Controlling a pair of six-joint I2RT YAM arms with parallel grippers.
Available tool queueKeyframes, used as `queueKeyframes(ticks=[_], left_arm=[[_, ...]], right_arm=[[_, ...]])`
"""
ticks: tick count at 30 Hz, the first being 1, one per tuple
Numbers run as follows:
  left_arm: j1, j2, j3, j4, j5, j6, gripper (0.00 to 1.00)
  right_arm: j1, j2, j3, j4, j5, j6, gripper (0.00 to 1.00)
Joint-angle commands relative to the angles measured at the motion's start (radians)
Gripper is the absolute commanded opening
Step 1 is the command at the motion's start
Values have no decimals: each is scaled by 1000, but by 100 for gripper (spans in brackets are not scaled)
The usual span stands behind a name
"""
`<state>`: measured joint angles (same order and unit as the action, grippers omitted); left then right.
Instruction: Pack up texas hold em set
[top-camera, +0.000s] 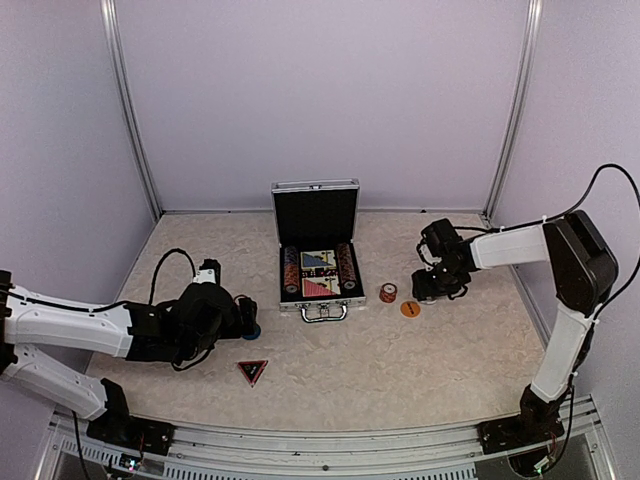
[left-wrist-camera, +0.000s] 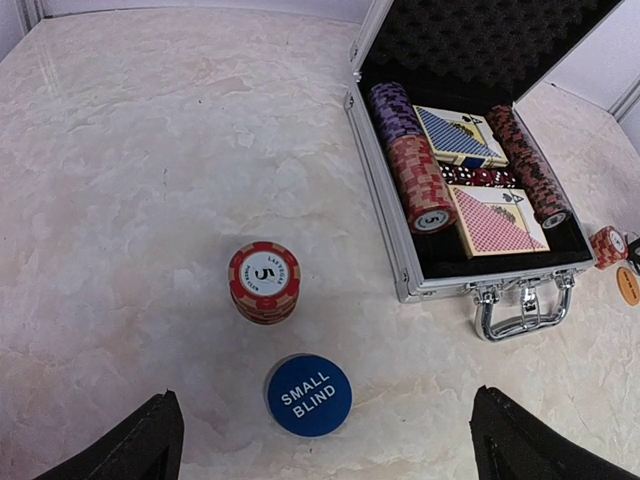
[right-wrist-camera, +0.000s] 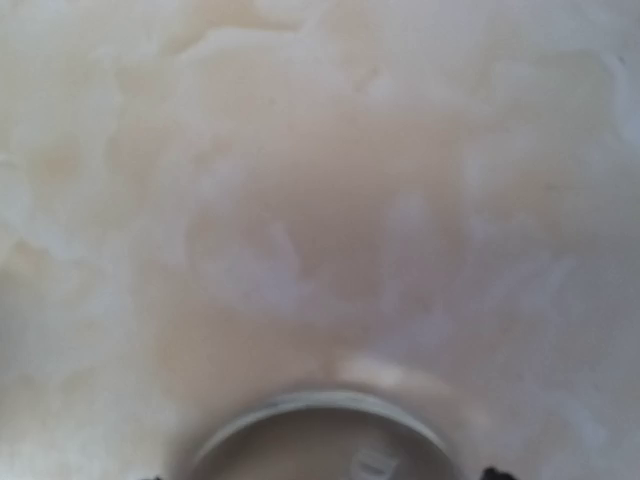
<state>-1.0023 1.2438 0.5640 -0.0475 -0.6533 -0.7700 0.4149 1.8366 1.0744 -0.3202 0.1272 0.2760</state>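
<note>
Well in front of the open aluminium case, to its left, the red triangle lay loose on the counter. Closer to the case on that side, the left arm hung low. The left jaws were spread wide and empty above the blue SMALL BLIND button, with a short stack of red five chips just past it.

Right of the case's handle lay an orange button and a small chip stack, with the right arm bent low beside them. Its wrist view was blurred. A pale round rim sat at the right jaws, but I could not tell whether they gripped it.

The case stood farthest back, lid upright, holding chip rows, a blue deck, a red deck and dice.

Packing looked about midway, since several pieces lay outside the case. The left arm's next move likely called for dropping squarely over the button or stack, closing, then carrying it into the case.
</note>
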Motion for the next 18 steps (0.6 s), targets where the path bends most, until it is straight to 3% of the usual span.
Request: queueKeyframes(ticks=[1,9,18], left_arm=[[-5,21,31,13,10,-3,99],[-5,56,53,18,15,3,99],[-5,68,76,10,12,12,99]], right_arm=[[-10,-82,0,-24,18,-13,51],[22,-160,82,-50,5,-44,50],[208,-107,286,-38,20,-138,51]])
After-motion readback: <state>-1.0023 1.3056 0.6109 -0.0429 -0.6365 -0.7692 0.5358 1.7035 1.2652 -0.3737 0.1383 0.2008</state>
